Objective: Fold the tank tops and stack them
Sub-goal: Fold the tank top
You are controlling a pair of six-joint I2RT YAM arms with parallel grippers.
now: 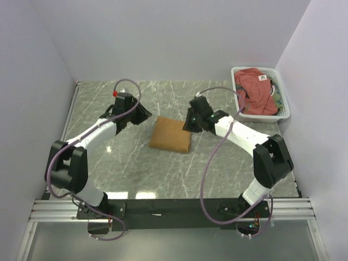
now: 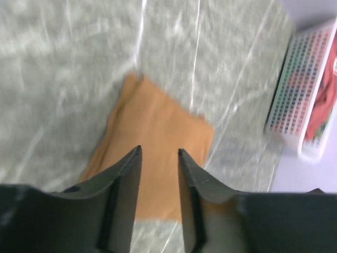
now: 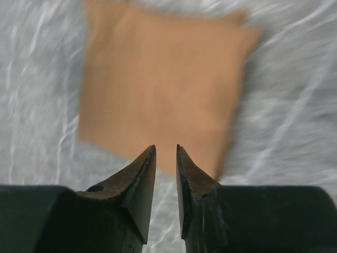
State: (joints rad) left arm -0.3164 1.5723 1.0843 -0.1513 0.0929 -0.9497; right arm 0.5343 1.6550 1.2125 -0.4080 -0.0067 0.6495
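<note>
- Now my left fingers (image 2: pixel 158 152) hang parted and empty over the folded tan tank top (image 1: pixel 170 135).
- My right fingers (image 3: pixel 166 146) stand a narrow gap apart, gripping nothing, at its opposite edge.
- It lies flat on the surface (image 1: pixel 136 168), between my arms.
- The rust-red tank top (image 1: pixel 256 89) sits crumpled in the white basket (image 1: pixel 261 116), far right.

Tan-brown tank top (image 1: pixel 170 135) folded flat mid-table; rust-red tank top (image 1: pixel 258 90) crumpled in far-right basket (image 1: pixel 285 111).
</note>
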